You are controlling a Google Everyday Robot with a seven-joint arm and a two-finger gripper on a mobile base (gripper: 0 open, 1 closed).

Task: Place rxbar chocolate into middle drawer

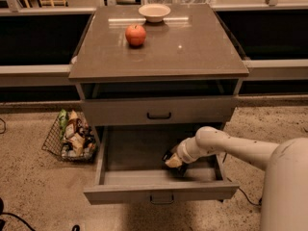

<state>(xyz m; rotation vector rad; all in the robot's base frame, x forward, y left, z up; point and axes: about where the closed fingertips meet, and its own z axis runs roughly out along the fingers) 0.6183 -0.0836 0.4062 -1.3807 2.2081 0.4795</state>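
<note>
The middle drawer (161, 192) is pulled wide open below the cabinet top, and its grey floor shows. My gripper (173, 162) reaches in from the right and sits low inside the drawer, near its front right part. A small dark shape at the gripper's tip looks like the rxbar chocolate (168, 156). It is mostly hidden by the gripper. I cannot tell whether it is held or lying on the drawer floor.
A closed drawer front with a black handle (159, 115) is above the open drawer. A red apple (135, 34) and a pale bowl (154, 12) stand on the cabinet top. A wire basket of snack packs (72, 136) stands on the floor at the left.
</note>
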